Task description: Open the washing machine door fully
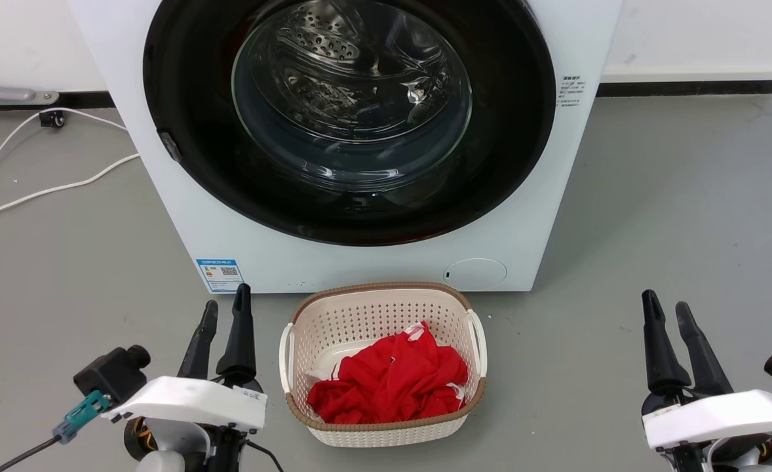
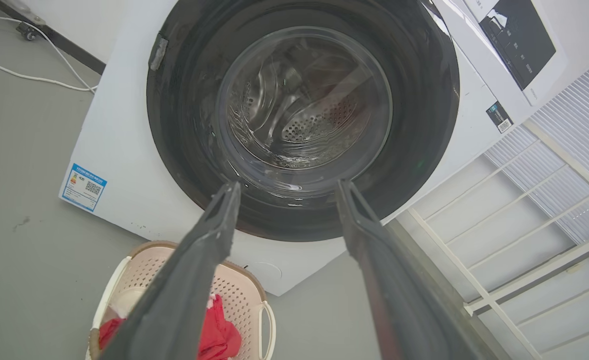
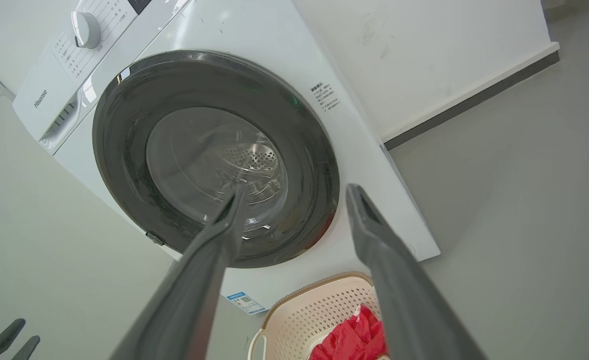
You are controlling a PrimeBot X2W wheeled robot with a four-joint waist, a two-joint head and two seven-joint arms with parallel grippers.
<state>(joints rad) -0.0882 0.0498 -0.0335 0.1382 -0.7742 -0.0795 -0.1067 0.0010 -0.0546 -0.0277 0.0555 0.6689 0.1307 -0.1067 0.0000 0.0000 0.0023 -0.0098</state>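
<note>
- The large round glossy black door with a bulging clear glass centre point(image 1: 350, 111) fills the upper middle of the head view. It lies shut and flush in the front of the big white front-loading washing machine point(image 1: 360, 262), and the perforated steel drum point(image 1: 333, 46) shows through the glass.
- A small dark tab point(image 1: 170, 145) sits on the door's rim at the left of the frame. It is probably the place to pull, so the opening looks not yet begun.
- A beige perforated plastic basket point(image 1: 386, 308) holding crumpled red cloth point(image 1: 389, 383) stands on the grey floor point(image 1: 655, 196) at lower middle, just in front of the machine. It is likely parked there for loading once the door is open.
- The left claw point(image 1: 227, 296), at lower left, has its fingers apart. It holds nothing and touches nothing, well away from the door.
- The right claw point(image 1: 666, 301), at lower right, is likewise spread and empty, pointing towards the machine.
</note>
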